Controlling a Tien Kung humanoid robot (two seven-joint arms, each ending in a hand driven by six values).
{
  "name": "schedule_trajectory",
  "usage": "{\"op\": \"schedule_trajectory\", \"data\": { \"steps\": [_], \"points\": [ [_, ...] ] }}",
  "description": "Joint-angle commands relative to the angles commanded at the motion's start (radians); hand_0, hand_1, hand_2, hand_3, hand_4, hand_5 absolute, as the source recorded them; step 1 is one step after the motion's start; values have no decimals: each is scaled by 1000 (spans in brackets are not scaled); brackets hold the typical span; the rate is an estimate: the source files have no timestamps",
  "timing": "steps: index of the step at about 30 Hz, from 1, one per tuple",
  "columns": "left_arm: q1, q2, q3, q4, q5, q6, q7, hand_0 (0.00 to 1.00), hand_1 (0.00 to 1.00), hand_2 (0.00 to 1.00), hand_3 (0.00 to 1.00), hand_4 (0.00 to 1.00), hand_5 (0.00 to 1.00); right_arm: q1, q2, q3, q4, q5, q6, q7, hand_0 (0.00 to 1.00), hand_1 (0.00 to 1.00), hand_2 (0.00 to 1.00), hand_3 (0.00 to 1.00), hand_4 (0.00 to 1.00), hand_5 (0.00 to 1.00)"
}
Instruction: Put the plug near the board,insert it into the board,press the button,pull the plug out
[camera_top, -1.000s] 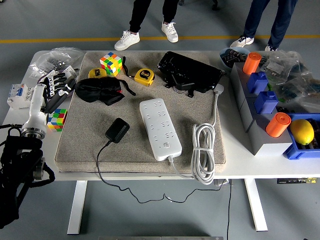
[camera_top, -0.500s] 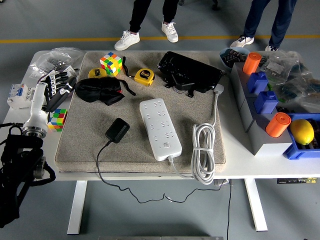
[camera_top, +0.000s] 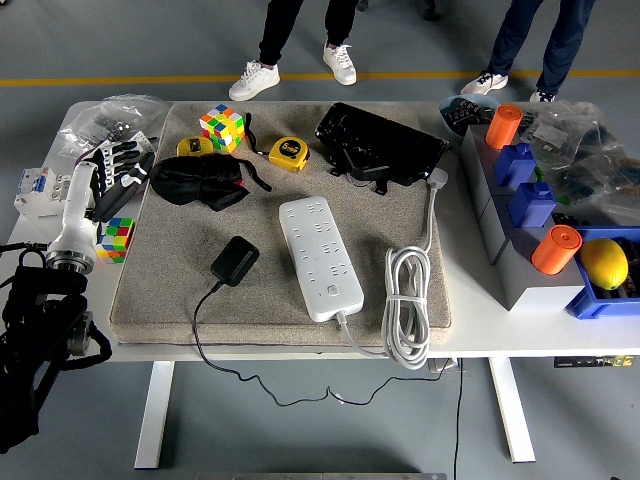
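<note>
The left hand (camera_top: 118, 165), fingers spread and empty, had drifted slightly up at upper left. The plug (camera_top: 235, 261) lay untouched at frame centre-left, beside the board (camera_top: 319, 256); no grasp begun.

This looks like a robotics lab or test hall. The floor (camera_top: 150, 50) is bare grey concrete with a yellow line (camera_top: 120, 81) painted across it, as in a marked-off work zone. A white table (camera_top: 300, 342) with plain metal legs carries a grey mat (camera_top: 180, 290) and a loose mix of test items: puzzle cubes (camera_top: 222, 127), tape measures (camera_top: 288, 153), a power strip (camera_top: 319, 256), blue bins (camera_top: 520, 165), bagged parts (camera_top: 110, 120). Two people stand at the far side, only legs (camera_top: 280, 30) and shoes (camera_top: 253, 79) showing.
</note>
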Motion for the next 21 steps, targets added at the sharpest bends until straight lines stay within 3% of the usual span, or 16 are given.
{"op": "schedule_trajectory", "data": {
  "steps": [21],
  "points": [
    [5, 1, 3, -10, 2, -4, 6, 706, 713, 738, 732, 924, 657, -1, -8, -8, 1, 2, 1, 3, 602, 596, 551, 548, 787, 306]
  ]
}}
